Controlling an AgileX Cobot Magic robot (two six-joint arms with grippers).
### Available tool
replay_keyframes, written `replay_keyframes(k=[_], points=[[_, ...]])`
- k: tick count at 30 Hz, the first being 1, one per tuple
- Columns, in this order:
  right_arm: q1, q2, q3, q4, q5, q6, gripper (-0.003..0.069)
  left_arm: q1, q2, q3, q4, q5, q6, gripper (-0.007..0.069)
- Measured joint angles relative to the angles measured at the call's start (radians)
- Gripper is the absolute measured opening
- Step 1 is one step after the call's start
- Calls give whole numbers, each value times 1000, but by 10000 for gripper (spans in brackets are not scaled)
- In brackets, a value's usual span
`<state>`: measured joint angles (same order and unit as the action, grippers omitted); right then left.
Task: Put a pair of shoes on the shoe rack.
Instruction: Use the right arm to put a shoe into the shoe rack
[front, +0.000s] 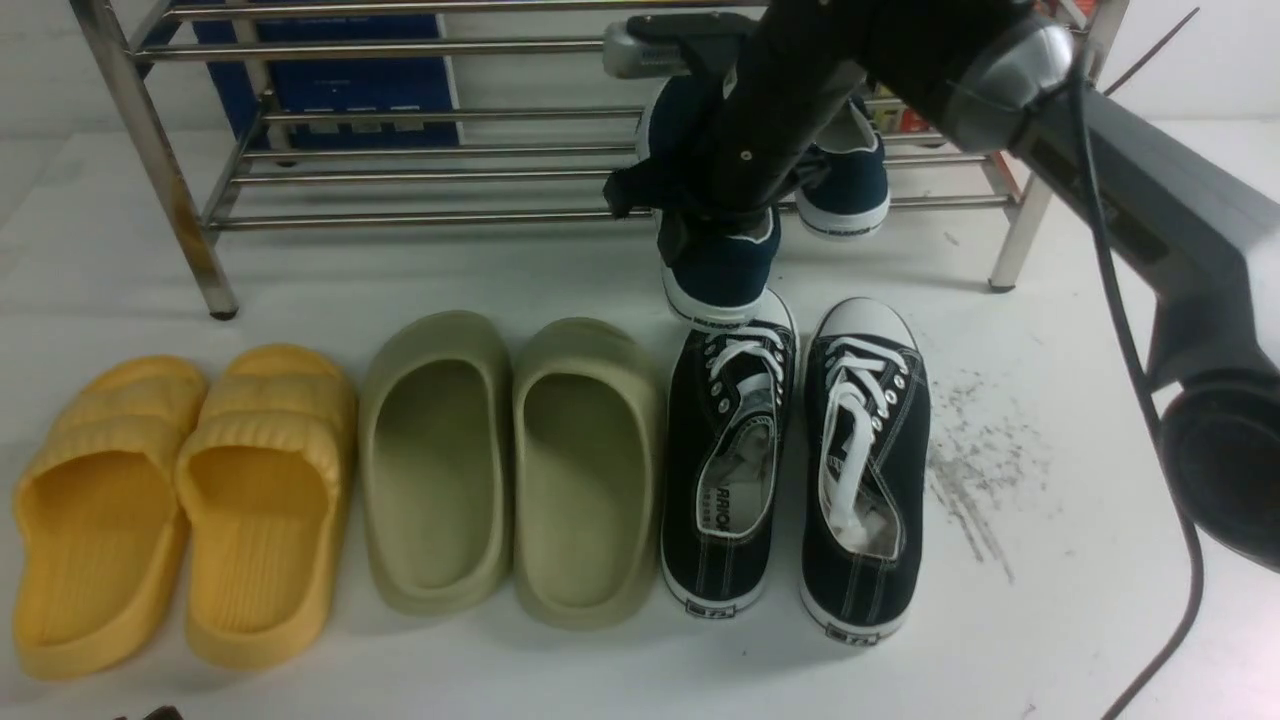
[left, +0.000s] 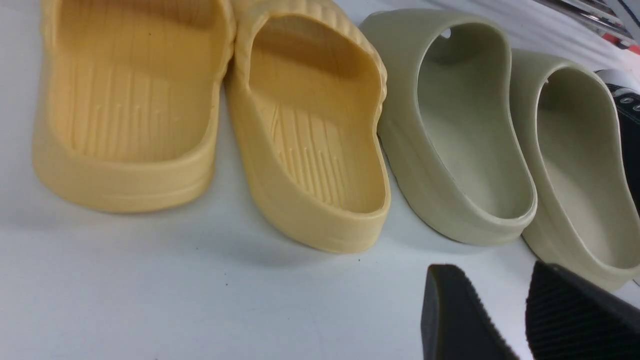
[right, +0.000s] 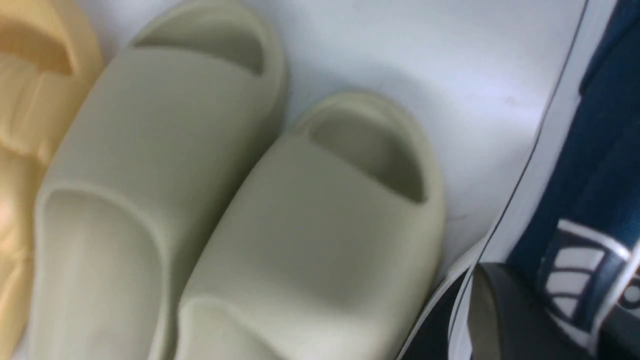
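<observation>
White worktop carries a row of yellow slides, olive slides and black lace-up sneakers, with a steel shoe rack standing behind them.

One navy slip-on lies on the rack's lower tier towards the right. Its heel faces the camera, its toe points to the back, and its long axis crosses the bars.

The right end effector is clenched on the other navy slip-on. This shoe hangs at the rack's front bar, just left of its mate and above the toe cap of a black sneaker. Its white-soled heel faces the camera and sits low. Its toe points towards the rack, so its long axis runs front to back, tilted. The arm hides the toe end.

The left end effector is released and empty, low over the worktop near the slides.

To finish well, the arm likely needs to carry the shoe further in and level it. The sole should span several bars, parallel to its mate, before the grip lets go.
</observation>
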<state>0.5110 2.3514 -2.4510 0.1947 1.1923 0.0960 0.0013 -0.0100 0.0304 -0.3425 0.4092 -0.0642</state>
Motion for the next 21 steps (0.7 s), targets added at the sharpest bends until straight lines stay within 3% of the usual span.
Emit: replay_keyframes(k=[21], points=[[-15, 71, -1, -93, -276, 3, 47, 0, 0, 0, 0, 0, 0, 239]])
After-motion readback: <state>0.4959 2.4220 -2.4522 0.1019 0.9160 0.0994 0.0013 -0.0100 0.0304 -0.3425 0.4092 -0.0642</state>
